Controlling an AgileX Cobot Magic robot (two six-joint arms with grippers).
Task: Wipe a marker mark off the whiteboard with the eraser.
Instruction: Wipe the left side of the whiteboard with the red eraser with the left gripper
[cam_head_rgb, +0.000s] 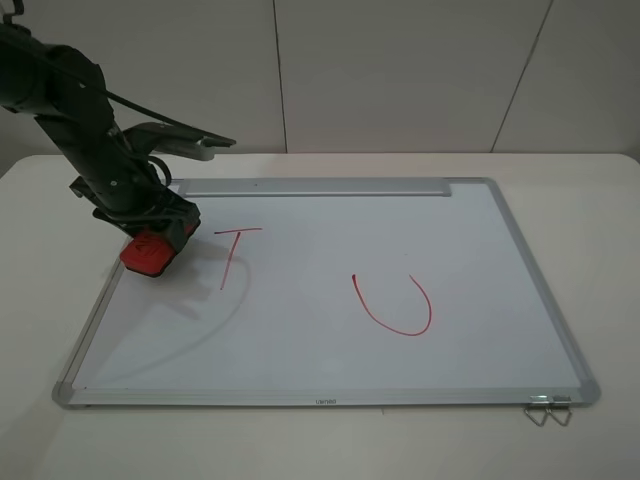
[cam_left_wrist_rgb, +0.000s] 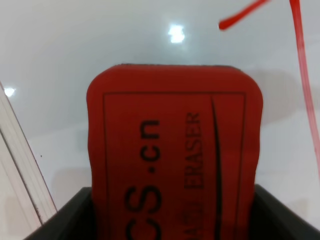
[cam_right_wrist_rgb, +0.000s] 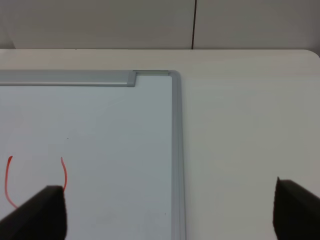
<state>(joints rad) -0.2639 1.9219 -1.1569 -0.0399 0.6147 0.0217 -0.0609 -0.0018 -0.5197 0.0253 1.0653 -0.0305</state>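
Note:
The whiteboard (cam_head_rgb: 330, 250) lies flat on the table. Near its left edge my left gripper (cam_head_rgb: 157, 238) is shut on the red eraser (cam_head_rgb: 148, 254), which is low over the board; whether it touches I cannot tell. The red "T" marker mark (cam_head_rgb: 232, 256) is a short way to the eraser's right. The left wrist view shows the lettered eraser (cam_left_wrist_rgb: 175, 145) between dark fingers (cam_left_wrist_rgb: 70, 215), with the marker mark (cam_left_wrist_rgb: 300, 70) just beyond it. My right gripper (cam_right_wrist_rgb: 170, 215) is open with nothing in it, back from the board, with the board's right frame (cam_right_wrist_rgb: 176, 150) ahead of it.
A red "U" curve (cam_head_rgb: 395, 305) is drawn on the board's right half, also visible in the right wrist view (cam_right_wrist_rgb: 64, 175). The silver tray strip (cam_head_rgb: 310, 187) runs along the far edge. Metal clips (cam_head_rgb: 547, 408) hang at the near right corner. White table (cam_head_rgb: 600, 250) surrounds the board.

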